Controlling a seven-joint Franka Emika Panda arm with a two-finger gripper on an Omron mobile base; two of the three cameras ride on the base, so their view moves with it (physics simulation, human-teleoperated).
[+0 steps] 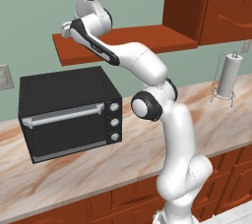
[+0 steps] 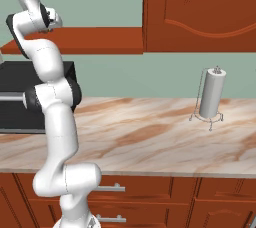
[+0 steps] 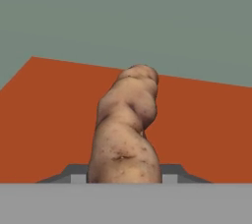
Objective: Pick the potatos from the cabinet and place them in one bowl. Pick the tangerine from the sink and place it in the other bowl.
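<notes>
Shelf (image 3: 197,134), red-brown, green wall behind: one potato (image 3: 125,134) held up in front of it, jaws closed on its near end.

I get even, bright, rendered light with no glare. No clear shadow sits under the shelf board (image 1: 123,41) or beneath the toaster oven (image 1: 69,112). The potato (image 3: 127,129) looks slightly soft up close; edges stay undistorted.
</notes>
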